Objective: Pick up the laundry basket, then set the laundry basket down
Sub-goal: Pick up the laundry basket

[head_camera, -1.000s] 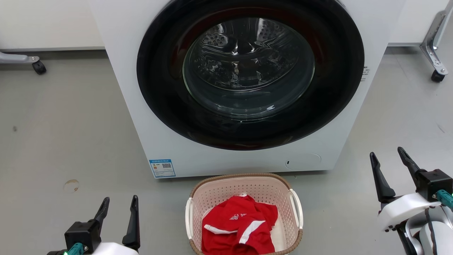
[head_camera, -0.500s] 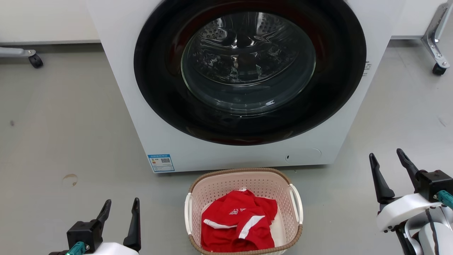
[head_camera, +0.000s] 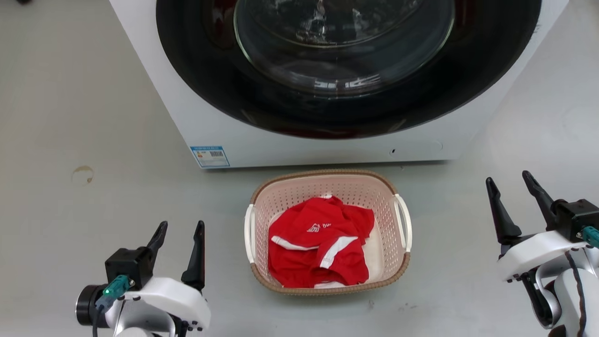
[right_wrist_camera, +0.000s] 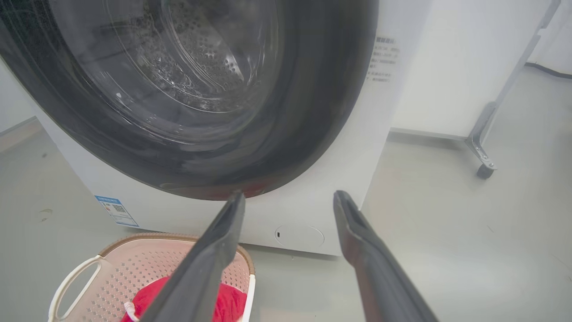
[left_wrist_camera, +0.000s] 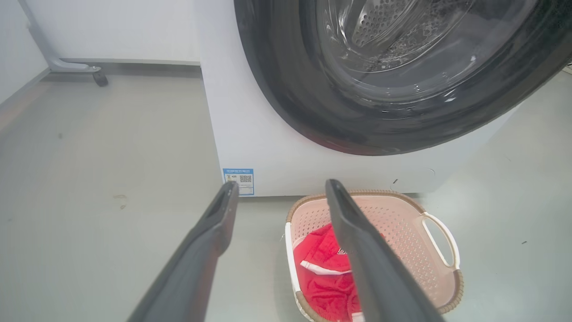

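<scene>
The laundry basket [head_camera: 299, 196] stands on the grey floor just in front of the washer; it is pale pink and perforated, with a brown woven-look rim and white side handles. A crumpled red garment with white stripes [head_camera: 318, 248] lies inside it. My left gripper [head_camera: 181, 229] is open, on the basket's left and clear of its handle. My right gripper [head_camera: 507, 180] is open too, well off to the basket's right. The left wrist view has the basket [left_wrist_camera: 402, 223] partly behind my right-hand finger [left_wrist_camera: 357, 241]. The basket [right_wrist_camera: 134, 264] sits at the lower left of the right wrist view.
A white front-loading washer [head_camera: 290, 145] with a dark round glass door [head_camera: 337, 56] rises right behind the basket. A brown stain [head_camera: 83, 174] marks the floor at the left. A metal leg with a caster [right_wrist_camera: 485, 167] stands to the washer's right, another caster [left_wrist_camera: 100, 79] to its left.
The head camera has tilted down, so the washer and basket sit higher in the picture and the whole basket shows. Both grippers stay open on either side.
</scene>
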